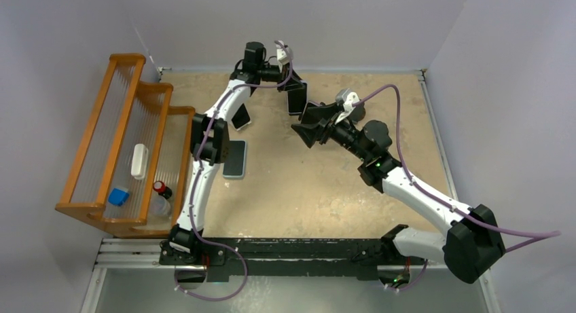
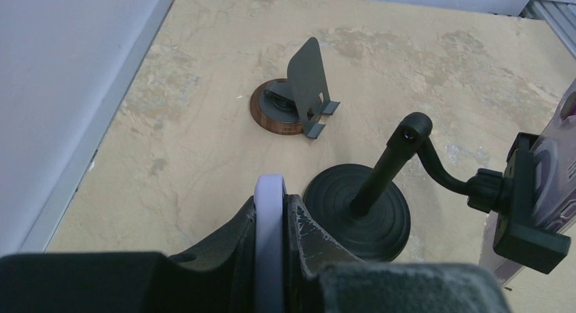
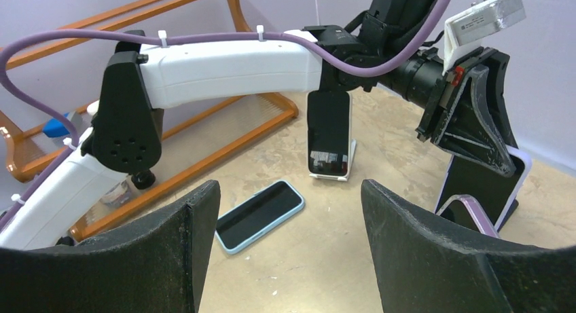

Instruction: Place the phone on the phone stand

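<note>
The left hand (image 2: 270, 203) reaches to the far edge of the tabletop (image 1: 306, 191), about midway between the two far corners. Its fingers are pressed onto the flat faces of the phone (image 2: 269, 259), which shows edge-on in the left wrist view with a pale lavender rim. Whether the phone's lower end touches the tabletop cannot be told.

Just beside it stands the black phone stand (image 2: 358, 211), which has a round base and a bent neck. The neck carries a clamp (image 2: 522, 211) out to one side. A pale purple thing sits at the clamp, cut off by the frame edge, and what it is cannot be told. Nearer the far edge, apart from the black one, is a wooden-based stand (image 2: 277, 113) with a tilted grey plate.

The right hand (image 3: 291, 191) hangs near the left one, its fingers spread wide and holding nothing.

Toward the left edge, a blue-cased phone (image 3: 260, 214) lies flat. A dark propped phone (image 3: 329, 133) leans on a white holder (image 3: 348, 165) close behind it. An orange rack (image 1: 95, 130) lines the left edge with small bottles in it.
</note>
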You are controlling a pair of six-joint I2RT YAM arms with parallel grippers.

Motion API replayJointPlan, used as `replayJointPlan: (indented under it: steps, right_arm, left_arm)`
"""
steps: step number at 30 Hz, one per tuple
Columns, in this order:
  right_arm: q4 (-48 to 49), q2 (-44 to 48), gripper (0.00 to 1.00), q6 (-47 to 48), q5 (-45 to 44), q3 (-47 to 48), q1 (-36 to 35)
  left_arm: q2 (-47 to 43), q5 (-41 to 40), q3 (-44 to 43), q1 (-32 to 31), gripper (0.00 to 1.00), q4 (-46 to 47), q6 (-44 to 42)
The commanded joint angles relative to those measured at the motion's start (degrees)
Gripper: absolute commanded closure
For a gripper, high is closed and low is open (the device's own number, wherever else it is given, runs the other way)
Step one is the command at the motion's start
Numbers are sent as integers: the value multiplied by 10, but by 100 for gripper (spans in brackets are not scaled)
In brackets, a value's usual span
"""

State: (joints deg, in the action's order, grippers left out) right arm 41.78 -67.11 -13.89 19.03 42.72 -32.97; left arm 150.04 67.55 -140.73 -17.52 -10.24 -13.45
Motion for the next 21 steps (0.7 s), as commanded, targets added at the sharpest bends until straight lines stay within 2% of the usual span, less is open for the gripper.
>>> replayJointPlan:
  steps: [1, 10, 13, 17, 21]
  right_arm:
    - [29, 8, 23, -1, 9, 3, 4]
    - [35, 5, 23, -3, 14, -2, 7]
    - [39, 3, 23, -4, 15, -3, 9]
    - [44, 0, 23, -7, 18, -6, 11]
    - [47, 1, 23, -9, 20, -10, 13]
  left_arm:
    - [20, -3, 8, 13, 100, 39, -2]
    - [31, -11, 18, 10, 100, 73, 27]
    - [29, -19, 24, 5, 88, 77, 27]
    - [29, -35, 30, 0, 67, 80, 27]
    - [34, -41, 30, -2, 57, 87, 33]
